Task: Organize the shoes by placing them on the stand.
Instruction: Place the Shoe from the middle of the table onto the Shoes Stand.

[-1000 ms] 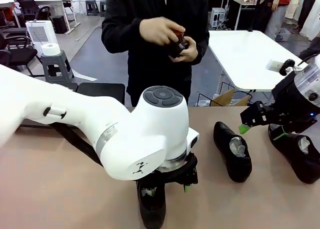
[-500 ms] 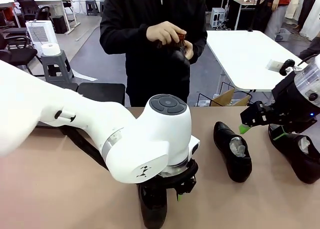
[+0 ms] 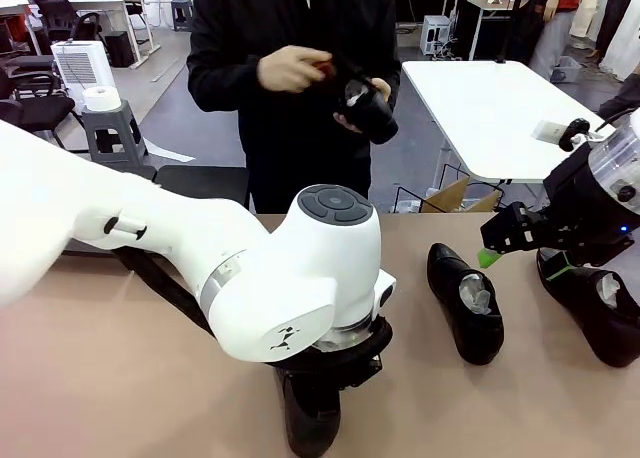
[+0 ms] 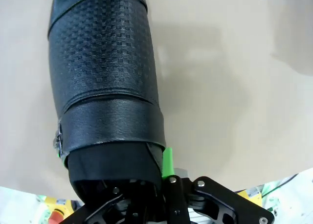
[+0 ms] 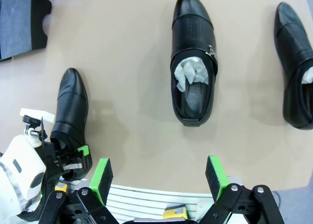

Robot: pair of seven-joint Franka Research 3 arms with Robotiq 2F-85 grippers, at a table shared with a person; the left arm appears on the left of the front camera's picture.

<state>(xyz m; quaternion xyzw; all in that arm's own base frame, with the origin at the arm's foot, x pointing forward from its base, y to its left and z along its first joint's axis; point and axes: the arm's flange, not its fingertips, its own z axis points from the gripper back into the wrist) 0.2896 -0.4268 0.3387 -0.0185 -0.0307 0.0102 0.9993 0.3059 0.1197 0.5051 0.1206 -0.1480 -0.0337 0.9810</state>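
My left gripper point(image 3: 322, 376) is shut on the heel end of a black textured shoe point(image 3: 310, 423) lying on the table's near edge. Its green pads point(image 4: 167, 163) pinch the thin heel wall of that shoe point(image 4: 105, 77). The right gripper point(image 3: 490, 246) hovers open above the table, its pads point(image 5: 101, 177) wide apart with nothing between them. Below it lie two more shoes stuffed with white paper, one point(image 5: 193, 62) in the middle and one point(image 5: 296, 62) to the right. The person holds another shoe point(image 3: 370, 108) and rubs it with a reddish brush point(image 3: 322, 68). The black stand point(image 3: 200, 183) sits at the far left.
My bulky white left arm point(image 3: 150, 258) spans the table's left half and hides much of it. The tan tabletop point(image 3: 100, 378) has free room at the near left. The person stands at the far edge, behind the middle.
The left gripper has closed from open onto the shoe's heel. The person has lifted and turned the shoe in hand while brushing. The right arm has not moved.
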